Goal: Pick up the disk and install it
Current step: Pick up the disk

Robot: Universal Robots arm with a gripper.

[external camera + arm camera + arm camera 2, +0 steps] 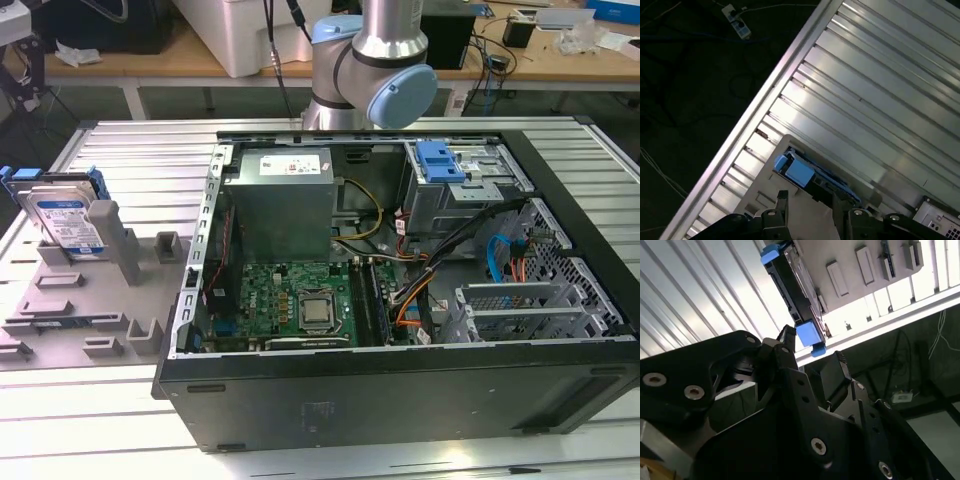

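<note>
The disk (62, 218) stands on edge in a grey holder (110, 240) at the exterior view's left, with its blue-and-white label facing the camera and a blue carrier frame around it. In the second wrist view the disk (796, 295) shows edge-on with blue ends. In the first wrist view the disk (807, 176) shows its blue frame. My gripper (812, 352) is open, and its black fingers (781, 197) hover some way from the disk with nothing between them. The disk lines up with the gap between the fingers in both wrist views.
An open computer case (400, 385) lies on the ribbed metal table (150, 150), with a grey power-supply box (285, 205), a motherboard (300, 305) and a drive bay with a light-blue clip (440, 160) inside. The table edge (775, 90) drops to a dark floor with cables.
</note>
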